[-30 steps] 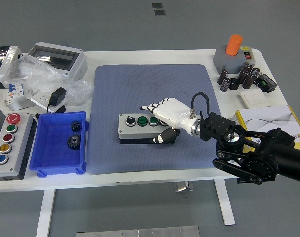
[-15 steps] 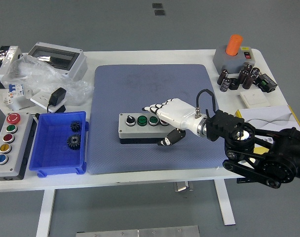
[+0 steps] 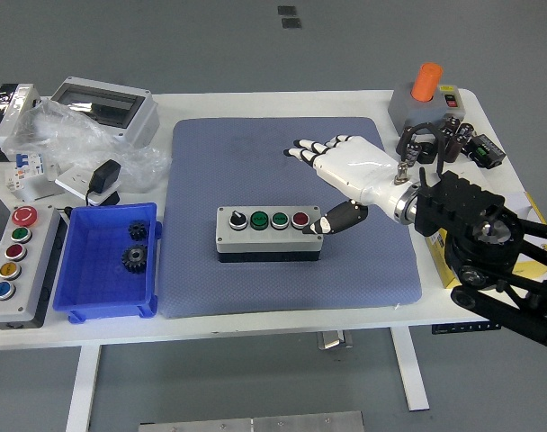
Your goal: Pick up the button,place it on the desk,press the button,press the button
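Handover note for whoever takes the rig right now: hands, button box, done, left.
Right hand: open, fingers spread, lifted off and up-right of the button box; thumb tip close to the box's right end, contact unclear.
Left hand: not in view.
Button box: flat on the blue mat, centre, black selector, two green and one red button facing up.
Done: right hand lifted away from the box.
Left: can't confirm either press from this frame; verify, then press.

- No lettering, brand or number can be read anywhere from here.
- The button box (image 3: 269, 232) on the blue mat (image 3: 287, 216) shows only coloured caps, no captions.
- The yellow-edged booklet (image 3: 489, 219) at the right carries print too small to read.
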Robot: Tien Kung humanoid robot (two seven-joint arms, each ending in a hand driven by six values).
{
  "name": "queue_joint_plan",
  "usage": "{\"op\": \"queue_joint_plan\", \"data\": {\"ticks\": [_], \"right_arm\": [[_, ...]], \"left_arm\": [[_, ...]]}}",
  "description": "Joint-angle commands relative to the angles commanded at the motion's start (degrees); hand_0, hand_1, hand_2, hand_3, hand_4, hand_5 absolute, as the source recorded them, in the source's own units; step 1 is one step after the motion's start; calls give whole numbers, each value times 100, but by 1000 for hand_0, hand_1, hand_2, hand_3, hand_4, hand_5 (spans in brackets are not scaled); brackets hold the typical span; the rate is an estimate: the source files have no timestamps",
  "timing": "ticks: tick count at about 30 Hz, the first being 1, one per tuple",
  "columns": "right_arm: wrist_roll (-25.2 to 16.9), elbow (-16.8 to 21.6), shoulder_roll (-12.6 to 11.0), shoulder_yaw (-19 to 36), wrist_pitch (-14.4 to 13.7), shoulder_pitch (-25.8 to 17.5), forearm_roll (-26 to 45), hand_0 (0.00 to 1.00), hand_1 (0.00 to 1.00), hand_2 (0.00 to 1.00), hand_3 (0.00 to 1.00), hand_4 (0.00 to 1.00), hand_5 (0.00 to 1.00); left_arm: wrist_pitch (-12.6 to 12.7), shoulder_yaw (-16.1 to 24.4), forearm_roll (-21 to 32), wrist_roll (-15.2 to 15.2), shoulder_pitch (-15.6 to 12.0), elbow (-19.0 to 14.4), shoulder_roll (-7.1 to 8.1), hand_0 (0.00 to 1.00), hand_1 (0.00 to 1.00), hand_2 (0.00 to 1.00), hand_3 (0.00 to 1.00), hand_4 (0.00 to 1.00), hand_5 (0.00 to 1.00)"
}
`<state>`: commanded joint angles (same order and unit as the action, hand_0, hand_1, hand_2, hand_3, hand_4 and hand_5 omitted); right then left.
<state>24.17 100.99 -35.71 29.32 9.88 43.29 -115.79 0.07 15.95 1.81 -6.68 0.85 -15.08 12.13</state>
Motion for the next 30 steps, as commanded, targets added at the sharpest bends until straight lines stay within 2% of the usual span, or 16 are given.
{"op": "queue_joint_plan", "data": {"ticks": [1,6,7,9,12,13,15,18,19,24,25,26,30], "right_arm": [[216,94,-36,51,208,-9,110,780,761,857,998,998,573],[1014,94,-163,237,1029,-23,750,780,761,857,998,998,573],[1127,94,-178,254,1159,-16,875,624,485,365,998,628,219],[1280,94,-199,271,1397,4,1123,624,485,365,998,628,219],[1280,94,-206,286,1742,28,1527,624,485,365,998,628,219],[1280,94,-200,285,1799,39,1657,451,440,310,998,383,17],[1280,94,-183,275,1807,60,1874,451,440,310,998,383,17],[1265,94,-115,232,1633,88,2218,451,440,310,998,383,17],[1229,94,-77,219,1529,85,2319,417,401,297,998,378,40],[1055,94,65,152,1165,83,2556,417,401,297,998,378,40],[1028,94,89,131,1111,88,2579,398,394,284,998,334,8],[997,94,120,101,1051,96,2608,398,394,284,998,334,8],[945,94,231,-12,931,121,2661,398,394,284,998,334,8]], "left_arm": [[-5,3,-2,9,0,0,-3,640,655,606,589,561,155],[-19,8,0,35,7,-2,-5,640,655,606,589,561,155],[-19,10,0,40,7,-2,-5,639,658,605,590,543,140],[-20,15,-1,53,6,-3,-4,639,658,605,590,543,140],[-21,23,-3,74,5,-4,-4,639,658,605,590,543,140],[-21,28,-6,82,5,-4,-3,639,656,600,583,543,139],[-21,40,-14,96,4,-4,-3,639,656,600,583,543,139],[-19,62,-31,114,5,-3,-4,639,656,600,583,543,139],[-19,67,-35,119,5,-4,-5,639,658,602,584,537,133],[-19,88,-54,133,4,-5,-11,639,658,602,584,537,133],[-18,91,-58,135,4,-5,-10,640,658,601,584,533,131],[-19,91,-57,135,5,-5,-10,640,658,601,584,533,131],[-20,96,-64,139,12,-6,-8,640,658,601,584,533,131]]}}
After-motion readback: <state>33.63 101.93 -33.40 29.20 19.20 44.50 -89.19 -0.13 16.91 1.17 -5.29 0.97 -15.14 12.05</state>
